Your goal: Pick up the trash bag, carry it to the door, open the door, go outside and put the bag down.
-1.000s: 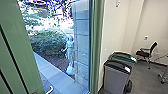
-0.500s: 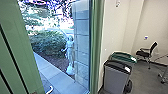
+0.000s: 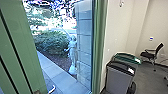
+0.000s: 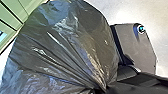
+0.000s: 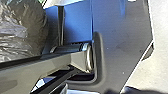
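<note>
Left claw point(image 4: 104, 89) grips the trash bag point(image 4: 62, 47) by its gathered neck; the folds all run to that spot. Right claw: can't tell its state. Bag is dark, shiny, bulging, looks full, hangs by the robot's wide dark plate point(image 4: 136, 46).

Risks, near to far. Main 1: neck slips or tears, since the thin film seems to carry the whole load at 1 pinch point. Bag also sits close to the plate and the jointed bar point(image 5: 42, 68), so a turn or an arm swing could rub, pin or split it. A swinging bag could drag on the green door panel point(image 3: 27, 42) or catch on the green post point(image 3: 99, 45), if the robot goes through off-centre. Can't tell whether the span between these 2 is open or glazed; driving on a wrong guess means a bump. Paved walkway point(image 3: 61, 78) beyond: any lip at the edge could jolt the bag loose. Statue point(image 3: 72, 50) shows small in that span, outside. Swinging wide the other way could clip the grey bin point(image 3: 119, 78).

Labels: white sticker point(image 3: 131, 70) on the grey bin, another on the green-lidded bin point(image 3: 126, 58). Text unreadable on both. No brand legible.
</note>
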